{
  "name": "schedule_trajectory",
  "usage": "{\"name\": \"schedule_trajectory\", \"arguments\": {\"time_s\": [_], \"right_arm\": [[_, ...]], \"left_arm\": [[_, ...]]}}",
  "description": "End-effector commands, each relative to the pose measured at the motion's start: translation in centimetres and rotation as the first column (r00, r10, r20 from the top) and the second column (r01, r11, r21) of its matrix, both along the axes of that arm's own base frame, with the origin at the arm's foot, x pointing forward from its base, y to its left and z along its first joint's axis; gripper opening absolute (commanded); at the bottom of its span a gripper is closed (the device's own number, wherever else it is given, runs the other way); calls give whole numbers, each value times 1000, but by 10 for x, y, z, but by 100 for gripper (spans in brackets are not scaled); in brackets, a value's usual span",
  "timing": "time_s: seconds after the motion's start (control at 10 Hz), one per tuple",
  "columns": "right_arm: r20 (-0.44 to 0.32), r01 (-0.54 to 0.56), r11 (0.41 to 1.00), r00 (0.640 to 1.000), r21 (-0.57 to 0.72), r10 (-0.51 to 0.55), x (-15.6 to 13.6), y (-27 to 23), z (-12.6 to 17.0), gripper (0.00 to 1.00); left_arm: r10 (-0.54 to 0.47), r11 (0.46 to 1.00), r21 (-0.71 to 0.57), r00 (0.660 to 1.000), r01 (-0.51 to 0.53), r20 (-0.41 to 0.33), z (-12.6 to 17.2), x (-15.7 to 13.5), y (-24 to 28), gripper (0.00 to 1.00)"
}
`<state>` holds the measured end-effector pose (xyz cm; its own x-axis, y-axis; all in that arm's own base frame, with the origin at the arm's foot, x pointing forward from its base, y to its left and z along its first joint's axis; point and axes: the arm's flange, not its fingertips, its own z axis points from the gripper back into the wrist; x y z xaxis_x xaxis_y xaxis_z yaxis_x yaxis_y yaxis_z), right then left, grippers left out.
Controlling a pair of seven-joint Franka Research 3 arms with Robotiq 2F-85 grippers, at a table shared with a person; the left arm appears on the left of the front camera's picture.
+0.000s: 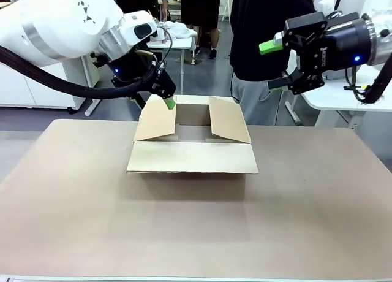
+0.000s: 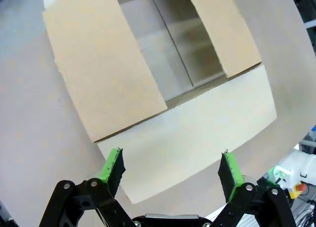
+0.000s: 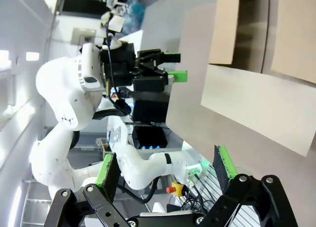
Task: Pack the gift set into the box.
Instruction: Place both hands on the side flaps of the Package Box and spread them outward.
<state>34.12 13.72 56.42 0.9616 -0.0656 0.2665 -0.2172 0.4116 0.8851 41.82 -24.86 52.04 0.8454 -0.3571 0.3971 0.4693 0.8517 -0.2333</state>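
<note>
The left tool (image 1: 166, 99) is held wide open with nothing between its pads, poised at the far left corner of the box (image 1: 192, 157), close by the raised left flap. Whether that flap is touched cannot be told. The right tool (image 1: 274, 66) is likewise spread wide and empty, raised high over the surface (image 1: 306, 221) to the far right, well apart from the box. The box stands at the middle of the surface with its four flaps opened out, and only bare cardboard is seen on its floor. A person (image 1: 263, 30) stands at the far side. The packing is judged not yet begun: the gift set must first be obtained and gripped, then lowered flat between the flaps.
</note>
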Motion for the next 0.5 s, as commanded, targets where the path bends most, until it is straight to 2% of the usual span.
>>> {"name": "schedule_trajectory", "arguments": {"time_s": [0.0,0.1,0.4], "right_arm": [[33,-11,1000,999,26,10,2,3,-2,100],[33,-11,1000,999,26,10,2,3,-2,100],[33,-11,1000,999,26,10,2,3,-2,100]], "left_arm": [[200,925,294,967,-239,155,-20,-4,-60,100],[207,919,306,965,-249,163,-21,-3,-63,100],[223,842,446,949,-302,221,-44,28,-108,100]]}}
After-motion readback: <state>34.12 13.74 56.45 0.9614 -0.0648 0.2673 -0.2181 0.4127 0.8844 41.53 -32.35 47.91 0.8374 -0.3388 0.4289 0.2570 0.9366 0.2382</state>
